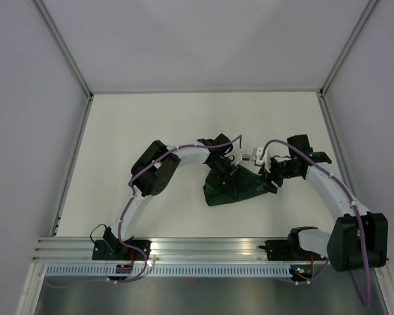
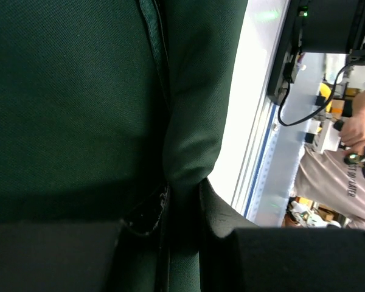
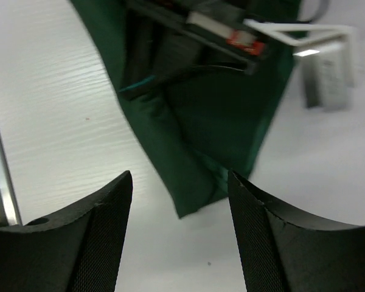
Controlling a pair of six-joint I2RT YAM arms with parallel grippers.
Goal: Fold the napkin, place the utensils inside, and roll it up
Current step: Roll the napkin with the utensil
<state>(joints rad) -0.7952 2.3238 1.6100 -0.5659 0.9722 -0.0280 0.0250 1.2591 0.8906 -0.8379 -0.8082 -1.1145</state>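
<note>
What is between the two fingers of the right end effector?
In the right wrist view, a corner of the green napkin pokes into the gap between the fingers of the open right end effector, with bare white table on both sides.

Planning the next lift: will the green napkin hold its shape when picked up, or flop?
Probably floppy: the napkin bunches into a soft fold where the left gripper pinches it. Likely light too, since it lies rumpled in thin layers.
</note>
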